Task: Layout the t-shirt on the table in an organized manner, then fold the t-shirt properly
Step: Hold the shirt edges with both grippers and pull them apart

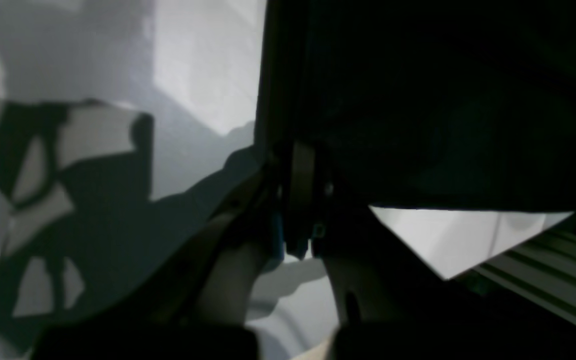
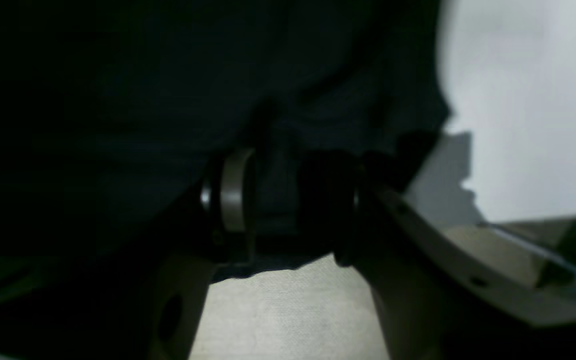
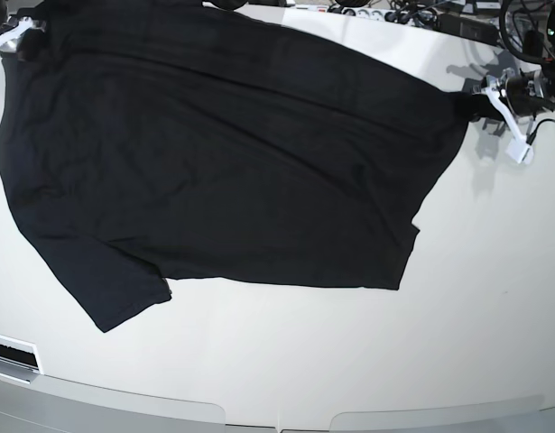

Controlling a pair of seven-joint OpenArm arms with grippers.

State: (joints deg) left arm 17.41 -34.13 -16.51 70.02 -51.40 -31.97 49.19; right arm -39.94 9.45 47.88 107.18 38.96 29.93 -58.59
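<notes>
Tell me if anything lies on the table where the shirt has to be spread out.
Nothing visible does. The shirt lies mostly flat, with a corner held by the left gripper only, and the table below and beside it shows only bare white surface.

Both arms end in white, angular shells over black joints — the left tool [image 3: 483, 101] carries blue trim and small screws, the right tool [image 2: 288, 200] a pale metal-grey ring beside black pads.
</notes>
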